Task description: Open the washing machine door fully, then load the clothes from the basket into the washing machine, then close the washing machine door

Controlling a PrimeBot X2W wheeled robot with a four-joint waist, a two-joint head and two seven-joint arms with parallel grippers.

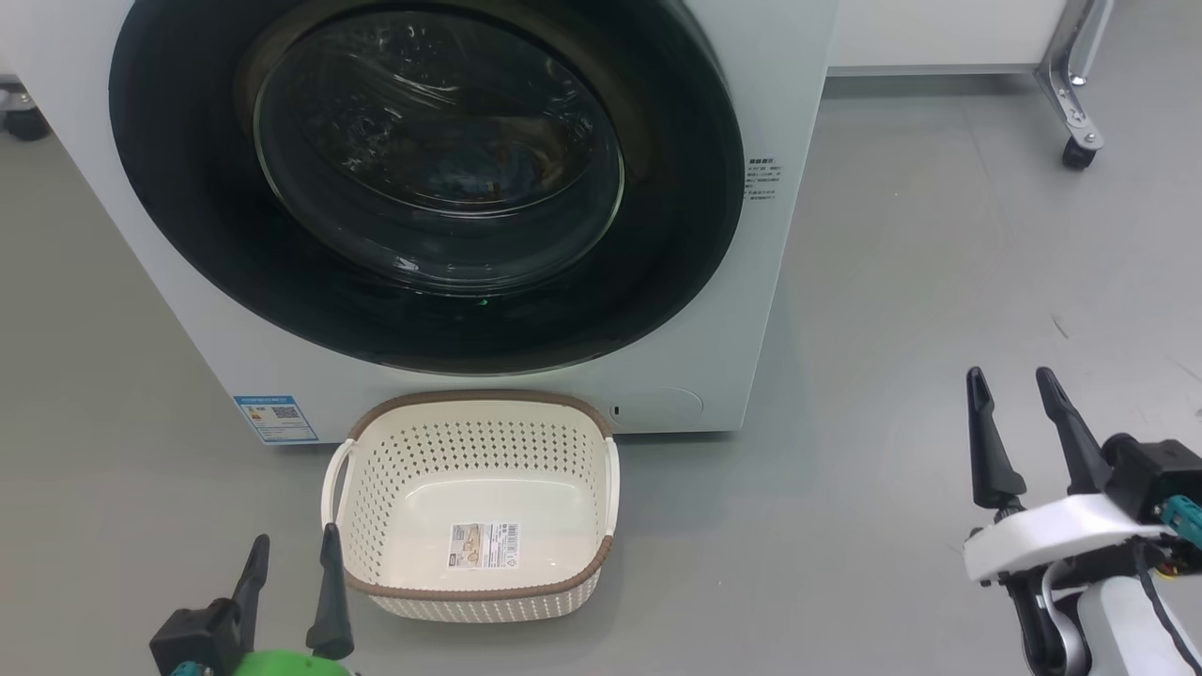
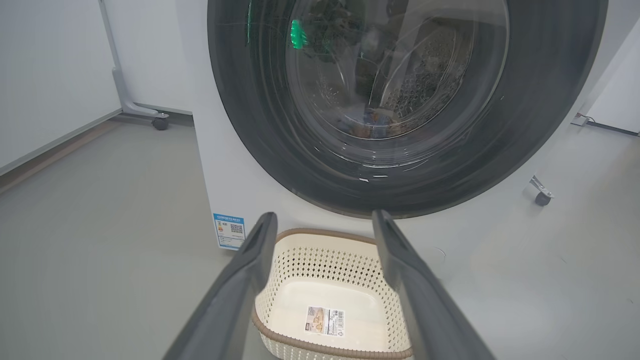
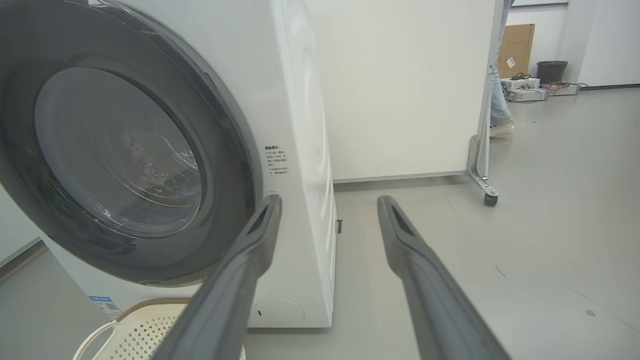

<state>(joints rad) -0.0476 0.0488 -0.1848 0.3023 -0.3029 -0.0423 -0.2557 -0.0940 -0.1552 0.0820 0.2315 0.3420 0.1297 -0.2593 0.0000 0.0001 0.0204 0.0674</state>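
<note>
Washing machine door (image 1: 427,178): large round glossy black ring, seated flush in the front of the big white front-loading washing machine (image 1: 657,394), so closed. At its centre bulges a clear glass bowl (image 1: 437,150), smooth and streaked with reflections. Through the glass, in the left wrist view, the perforated steel drum (image 2: 425,75) is visible, with a dim blue and orange-brown patch low inside that appears to be the clothes (image 2: 375,120) (detail too blurred to confirm).

A blue label sticker (image 1: 275,418) sits low on the left of the machine front.

Small cream-white perforated plastic basket (image 1: 479,451): rounded rectangle, brown woven-look rim, two loop side handles. It stands on the smooth grey floor (image 1: 892,329) just below the door, its far rim close to the machine front. Inside lies one printed label sticker (image 1: 484,545) on its floor.

Left gripper (image 1: 295,537): near left, beside the basket's left corner, long dark fingers spread wide, gripping nothing.

Right gripper (image 1: 1009,376): near right, well apart from the basket, fingers likewise parted, nothing between them.
</note>
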